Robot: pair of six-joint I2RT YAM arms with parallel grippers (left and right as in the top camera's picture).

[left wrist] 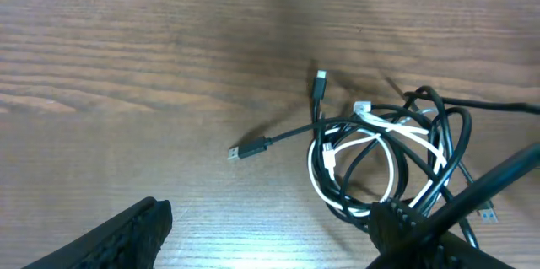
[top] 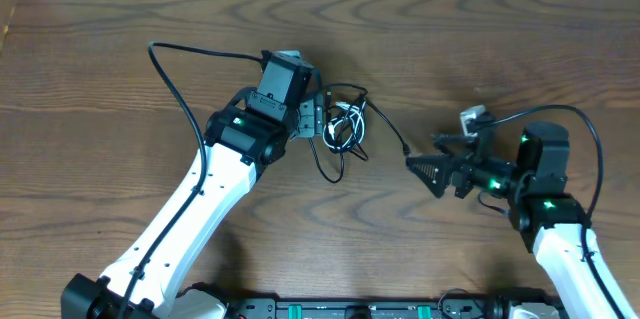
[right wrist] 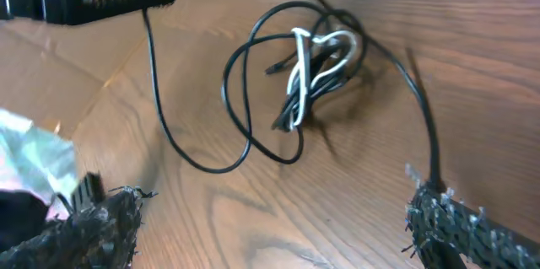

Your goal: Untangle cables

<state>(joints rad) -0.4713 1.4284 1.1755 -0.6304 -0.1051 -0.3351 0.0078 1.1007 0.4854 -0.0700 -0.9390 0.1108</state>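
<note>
Close to the left wrist camera, the left gripper (left wrist: 272, 214) has its two dark fingers spread wide, with bare wood between them. Just beyond its right-hand finger lies the tangle. The white cable (left wrist: 395, 126) is looped inside coils of the black cable (left wrist: 445, 147), and two small black plugs (left wrist: 245, 148) stick out to the left, flat on the table. A dark strand or bar crosses that right-hand finger, and what it is cannot be told. The right wrist camera shows the right gripper (right wrist: 274, 197) with its fingers also spread apart. A single black strand runs from the tangle down to the tip of the right-hand finger, though whether it touches is unclear. A wide black loop also sags toward the camera. A pale, blurred object (right wrist: 34, 155) sits at the left edge of this view. Only the overhead camera shows the whole layout. The tangle lies near the middle of the wooden table (top: 120, 19), directly in front of the left gripper (top: 318, 119), while the right gripper (top: 430, 159) sits apart to the right. A thick arm cable (top: 180, 89) arcs behind the left arm.
</note>
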